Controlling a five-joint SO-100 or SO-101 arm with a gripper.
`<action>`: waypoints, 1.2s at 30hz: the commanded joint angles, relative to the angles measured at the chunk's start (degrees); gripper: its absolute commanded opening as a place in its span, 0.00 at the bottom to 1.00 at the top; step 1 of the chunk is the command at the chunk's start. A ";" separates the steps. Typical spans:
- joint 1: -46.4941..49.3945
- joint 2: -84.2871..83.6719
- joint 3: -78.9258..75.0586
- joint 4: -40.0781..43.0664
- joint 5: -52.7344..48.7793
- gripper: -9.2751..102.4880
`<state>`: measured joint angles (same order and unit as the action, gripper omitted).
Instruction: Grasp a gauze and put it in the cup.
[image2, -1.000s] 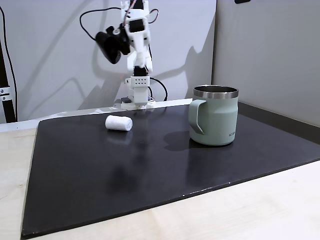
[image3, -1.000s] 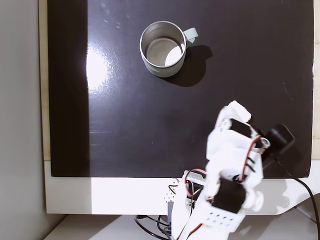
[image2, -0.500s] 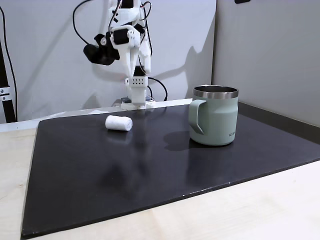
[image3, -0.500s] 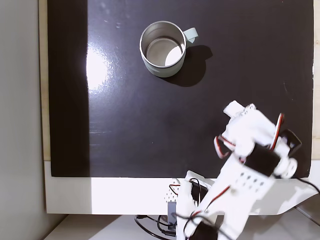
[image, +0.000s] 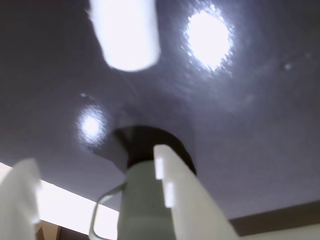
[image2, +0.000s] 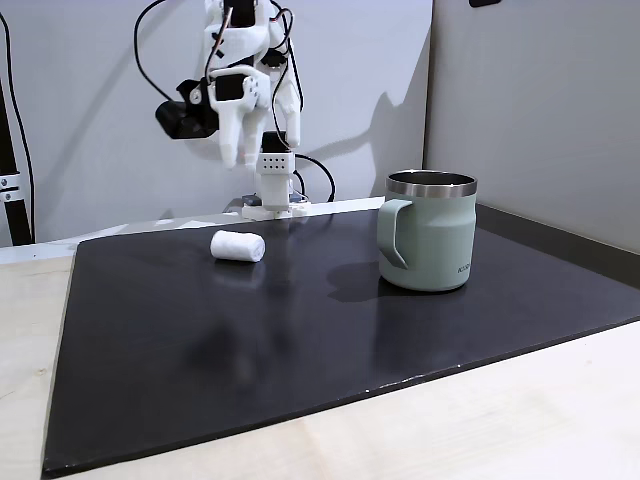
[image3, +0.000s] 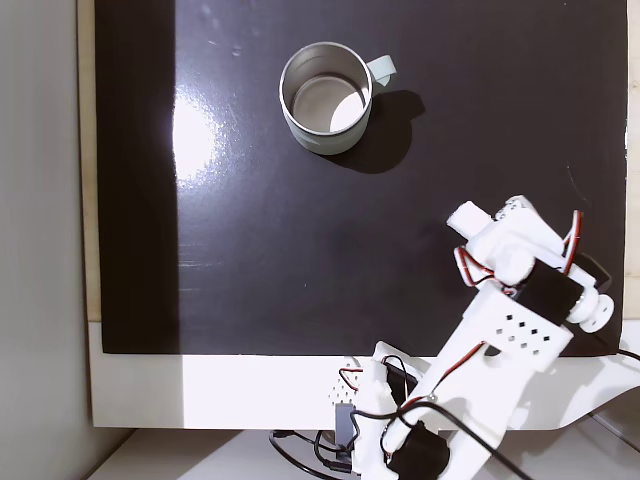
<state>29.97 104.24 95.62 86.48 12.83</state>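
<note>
Two white plastic fingers (image: 170, 200) of the gripper (image: 95, 175) reach up from the bottom edge of the wrist view, spread wide apart with nothing between them. Beyond them a pale sage-green mug (image: 142, 200) with a side handle appears upside down on a shiny black mat (image: 260, 130). Near the top edge lies a blurred small white cylindrical roll of gauze (image: 125, 32), well apart from the mug.

Seen from a fixed view at worktop height, the white arm (image2: 240, 80) stands at the far edge of the mat (image2: 250, 350), with the gripper (image2: 255, 150) raised in the air and pointing down. The gauze roll (image2: 237, 245) lies on its side on the mat, below and in front of the gripper. The mug (image2: 430, 232) stands upright to the right, well apart from the roll, its steel rim showing.

Looking straight down in a fixed view, the mug (image3: 325, 98) stands open near the top of the mat (image3: 250, 250). The arm (image3: 510, 330) reaches over the mat's lower right corner, on a pale wooden worktop (image3: 85, 160).
</note>
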 joint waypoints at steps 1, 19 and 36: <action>0.79 -0.44 1.23 -2.72 -2.29 0.34; 2.02 -11.16 10.37 -12.39 -7.47 0.39; 2.46 -24.08 8.88 -17.31 -7.47 0.38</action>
<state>32.34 80.51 106.26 69.52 5.71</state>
